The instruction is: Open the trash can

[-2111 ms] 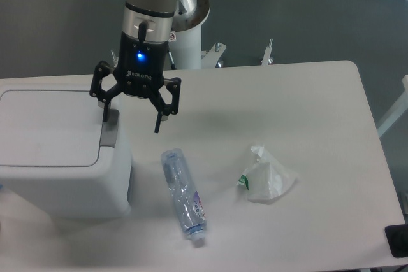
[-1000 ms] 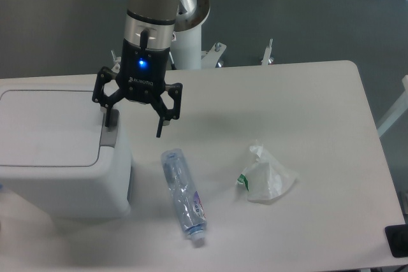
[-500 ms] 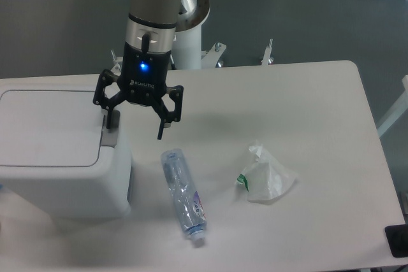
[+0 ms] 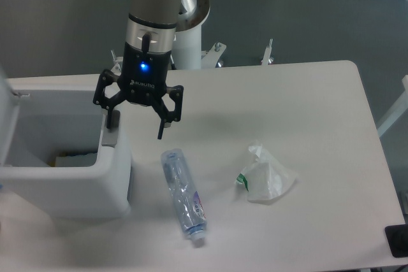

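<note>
Camera view, fixed overhead: bin [image 4: 76, 176] sits at the left end of the table [image 4: 306, 106], partly cut off by the left frame edge. Lid [image 4: 5, 116] stands swung up at the far left, only a sliver of it in frame; the cavity is exposed, with something yellowish lying at the bottom, too small to identify. Gripper [image 4: 136, 125] hangs over the bin's right rim, jaws spread wide and grasping nothing; one finger [image 4: 112, 119] is at the grey tab [image 4: 111, 137], contact likely but not certain from this angle, the other hangs past the rim over the table. Judgement: bin is stiff moulded plastic, light for its bulk, smooth-walled and too wide to pinch; the tab is the only sensible working point, pressed from above rather than gripped. Hinge and latch are not visible. Bottle [image 4: 183, 194] and crumpled bag [image 4: 266, 179] lie to the right, apart from the bin.
</note>
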Robot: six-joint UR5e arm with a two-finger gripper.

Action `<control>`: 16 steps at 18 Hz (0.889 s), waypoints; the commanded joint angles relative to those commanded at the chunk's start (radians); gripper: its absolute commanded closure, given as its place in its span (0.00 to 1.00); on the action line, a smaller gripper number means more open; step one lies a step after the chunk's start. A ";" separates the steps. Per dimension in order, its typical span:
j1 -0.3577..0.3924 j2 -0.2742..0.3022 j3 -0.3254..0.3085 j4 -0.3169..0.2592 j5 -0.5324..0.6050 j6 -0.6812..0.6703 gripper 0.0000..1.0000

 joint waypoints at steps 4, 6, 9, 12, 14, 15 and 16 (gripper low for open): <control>0.006 0.012 0.018 -0.005 -0.002 -0.012 0.00; 0.012 0.029 0.026 -0.005 0.000 -0.006 0.00; 0.089 0.057 0.028 -0.005 -0.002 -0.009 0.00; 0.141 0.069 0.032 0.000 0.000 0.000 0.00; 0.175 0.060 0.064 0.008 0.002 0.000 0.00; 0.186 0.052 0.081 0.009 0.003 0.002 0.00; 0.205 0.040 0.089 0.011 0.003 0.009 0.00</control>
